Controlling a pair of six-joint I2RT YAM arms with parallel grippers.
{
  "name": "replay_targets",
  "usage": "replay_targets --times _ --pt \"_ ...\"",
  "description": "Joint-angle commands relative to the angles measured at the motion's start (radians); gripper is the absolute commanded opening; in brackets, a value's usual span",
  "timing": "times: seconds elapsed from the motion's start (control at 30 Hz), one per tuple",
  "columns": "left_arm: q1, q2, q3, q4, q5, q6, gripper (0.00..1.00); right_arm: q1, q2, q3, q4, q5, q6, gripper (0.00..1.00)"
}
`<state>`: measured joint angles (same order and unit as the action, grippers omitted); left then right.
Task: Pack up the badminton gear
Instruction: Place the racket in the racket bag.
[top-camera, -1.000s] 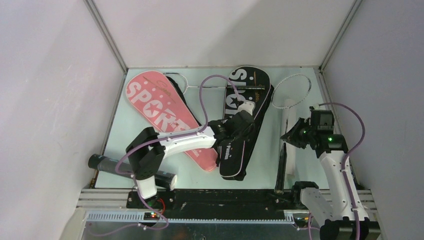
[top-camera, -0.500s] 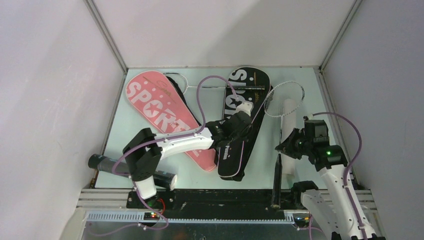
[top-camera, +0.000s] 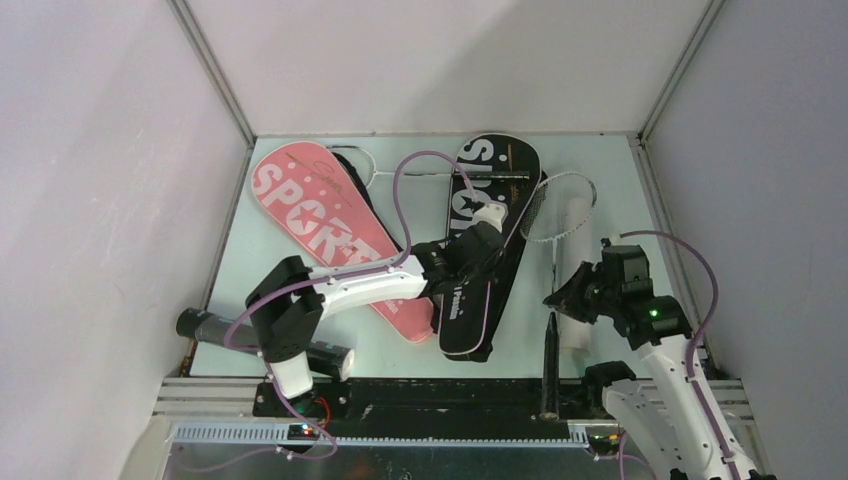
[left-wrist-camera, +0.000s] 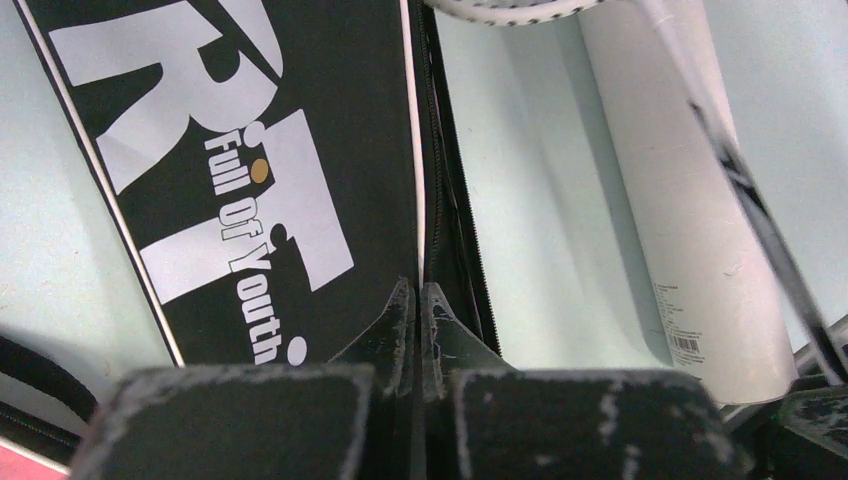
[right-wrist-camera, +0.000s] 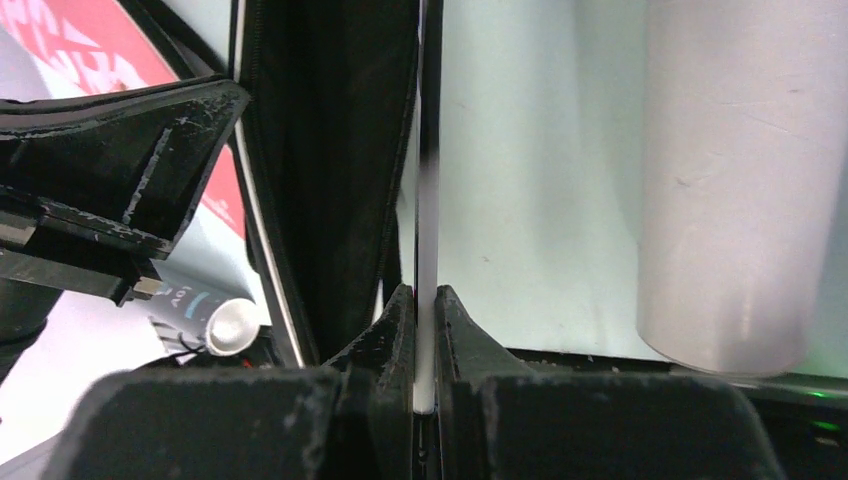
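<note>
The white-headed racket lies just right of the black cover. Our right gripper pinches its shaft, probably to steer the head inside. Our left gripper is clamped on that cover's zipper edge, likely holding it open. We count two rackets (the second racket is beside the pink cover), two covers and two tubes, the white tube and the black tube.

Pink racket-shaped fabric cover: white "SPORT" lettering, scattered white dots.
Black racket-shaped fabric cover: bold white letters, small white "Full Of Youth" with one tan dot, thin white piping along the edge.
White-framed racket: pale strings, shaft part white and part black, black grip.
Smooth cardboard tube: plain white, small barcode label.
Dark tube: black, white cap.
Table surface: pale mint green.
</note>
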<state>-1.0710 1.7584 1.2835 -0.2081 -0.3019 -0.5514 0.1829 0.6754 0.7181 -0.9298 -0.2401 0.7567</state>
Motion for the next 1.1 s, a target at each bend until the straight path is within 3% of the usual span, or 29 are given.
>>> replay_targets --times 0.0,0.23,0.63,0.9,1.07 --pt "0.000 -0.051 -0.003 0.071 0.016 -0.021 0.00 0.014 -0.050 -0.041 0.154 -0.104 0.065 0.00" --pt "0.000 -0.066 -0.044 0.125 0.062 -0.009 0.00 0.016 -0.129 -0.153 0.272 -0.227 0.079 0.00" --pt "0.000 -0.072 -0.074 0.162 0.114 0.028 0.00 0.044 -0.046 -0.216 0.418 -0.438 0.049 0.00" --pt "0.000 -0.083 -0.085 0.173 0.157 0.038 0.00 0.094 0.129 -0.229 0.554 -0.338 -0.073 0.00" --pt "0.000 -0.083 -0.094 0.176 0.191 0.006 0.00 0.125 0.267 -0.229 0.761 -0.242 -0.077 0.00"
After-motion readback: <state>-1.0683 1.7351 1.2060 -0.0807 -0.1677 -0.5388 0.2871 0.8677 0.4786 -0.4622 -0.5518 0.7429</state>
